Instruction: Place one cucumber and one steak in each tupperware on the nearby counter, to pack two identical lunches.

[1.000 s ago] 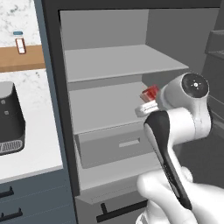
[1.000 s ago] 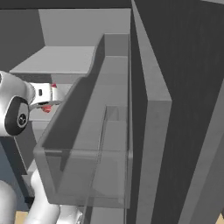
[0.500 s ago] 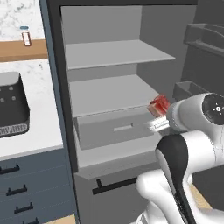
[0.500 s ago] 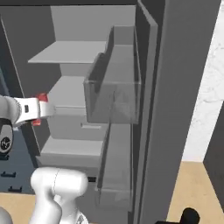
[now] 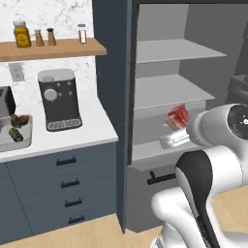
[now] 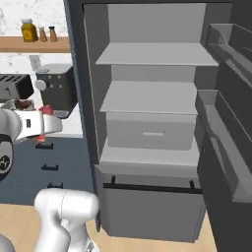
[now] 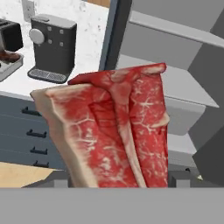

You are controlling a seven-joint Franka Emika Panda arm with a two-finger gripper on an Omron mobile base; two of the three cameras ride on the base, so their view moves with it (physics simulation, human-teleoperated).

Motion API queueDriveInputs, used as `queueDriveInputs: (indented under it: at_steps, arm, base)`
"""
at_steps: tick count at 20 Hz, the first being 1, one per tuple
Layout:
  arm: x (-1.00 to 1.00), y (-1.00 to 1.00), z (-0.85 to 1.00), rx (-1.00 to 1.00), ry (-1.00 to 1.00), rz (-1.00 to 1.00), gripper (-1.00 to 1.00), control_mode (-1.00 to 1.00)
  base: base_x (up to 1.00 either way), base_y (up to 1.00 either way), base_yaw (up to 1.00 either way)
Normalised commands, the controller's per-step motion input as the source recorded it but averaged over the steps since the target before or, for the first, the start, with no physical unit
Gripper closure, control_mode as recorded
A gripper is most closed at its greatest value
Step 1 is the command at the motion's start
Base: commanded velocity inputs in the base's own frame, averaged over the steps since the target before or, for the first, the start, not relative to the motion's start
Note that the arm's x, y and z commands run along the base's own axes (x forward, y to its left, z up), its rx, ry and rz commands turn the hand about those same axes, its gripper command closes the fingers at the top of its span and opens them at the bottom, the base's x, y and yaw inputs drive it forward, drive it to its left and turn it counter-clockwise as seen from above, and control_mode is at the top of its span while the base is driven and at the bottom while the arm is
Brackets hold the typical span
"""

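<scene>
My gripper (image 5: 175,130) is shut on a raw red steak (image 5: 177,116), held in the air in front of the tall open cabinet. Close up in the hand view, this steak (image 7: 113,131) hangs between the fingers and hides them. From the right base view the gripper (image 6: 47,125) sits left of the cabinet with red meat showing above and below it. The white counter (image 5: 89,131) lies to the left. At its far left a tupperware (image 5: 6,141) holds a green cucumber (image 5: 15,134) and a dark steak (image 5: 19,119). That tupperware (image 7: 9,65) also appears at the hand view's left edge.
A black coffee machine (image 5: 59,99) and a toaster (image 6: 14,86) stand on the counter. A wooden shelf (image 5: 48,48) with jars hangs above. The cabinet's grey shelves (image 6: 152,96), drawer (image 6: 152,130) and open door with bins (image 6: 226,147) are to the right.
The whole picture has shifted as the base turned, bringing the counter, coffee machine and tupperware into view. The steak stays gripped.
</scene>
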Motion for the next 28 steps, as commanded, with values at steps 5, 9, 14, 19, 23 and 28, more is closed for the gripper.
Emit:
queueDriveInputs:
  at_steps: [5, 9, 14, 19, 23, 28]
  arm:
    - [0.00, 0.00, 0.00, 0.00, 0.00, 0.00, 1.00, 1.00]
    - [0.00, 0.00, 0.00, 0.00, 0.00, 0.00, 1.00, 1.00]
    - [0.00, 0.00, 0.00, 0.00, 0.00, 0.00, 1.00, 1.00]
    - [0.00, 0.00, 0.00, 0.00, 0.00, 0.00, 1.00, 1.00]
    - [0.00, 0.00, 0.00, 0.00, 0.00, 0.00, 1.00, 1.00]
    - [0.00, 0.00, 0.00, 0.00, 0.00, 0.00, 1.00, 1.00]
  base:
    - [0.09, 1.00, 0.00]
    - [0.15, 1.00, 0.04]
    - [0.27, 1.00, 0.13]
    - [0.48, 1.00, 0.09]
    - [0.64, 1.00, 0.05]
    - [0.68, 1.00, 0.02]
